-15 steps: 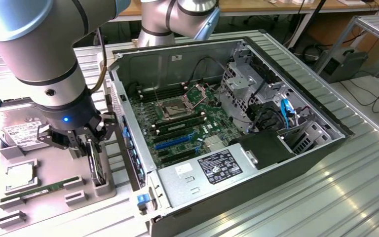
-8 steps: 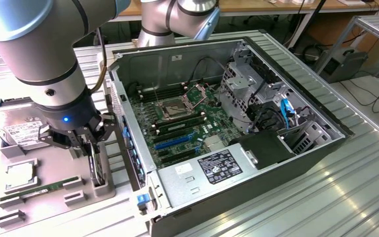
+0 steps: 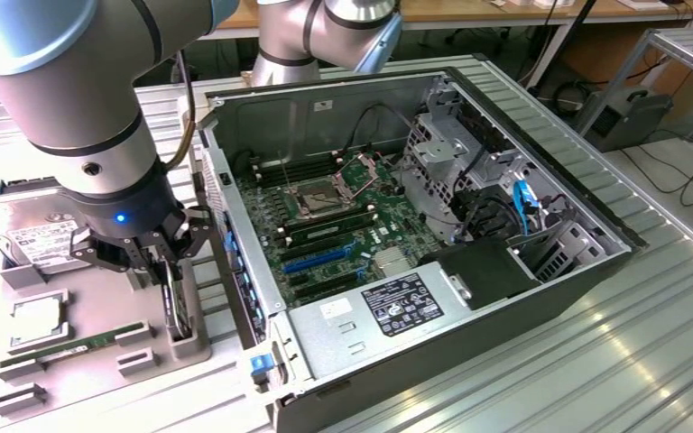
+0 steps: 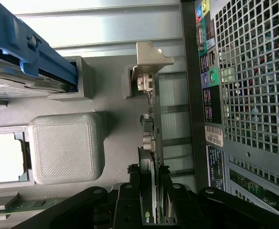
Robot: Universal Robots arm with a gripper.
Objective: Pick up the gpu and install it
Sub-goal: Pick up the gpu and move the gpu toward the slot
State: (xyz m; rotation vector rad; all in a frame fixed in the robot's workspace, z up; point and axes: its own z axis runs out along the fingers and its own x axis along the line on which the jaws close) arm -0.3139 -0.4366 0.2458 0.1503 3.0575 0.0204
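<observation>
In the exterior view, the drive (image 3: 33, 230) lies at the tray's (image 3: 94, 311) far left corner, with the CPU (image 3: 36, 322) and the memory stick (image 3: 64, 350) toward its near edge. Along the tray's right edge the gpu (image 3: 178, 307) stands on edge in its slot. My gripper (image 3: 160, 262) is down over it, fingers (image 4: 132, 195) clenched on both faces of the card, the bracket (image 4: 151, 55) at the far end. Just right of the tray lies the open case (image 3: 310, 104).
</observation>
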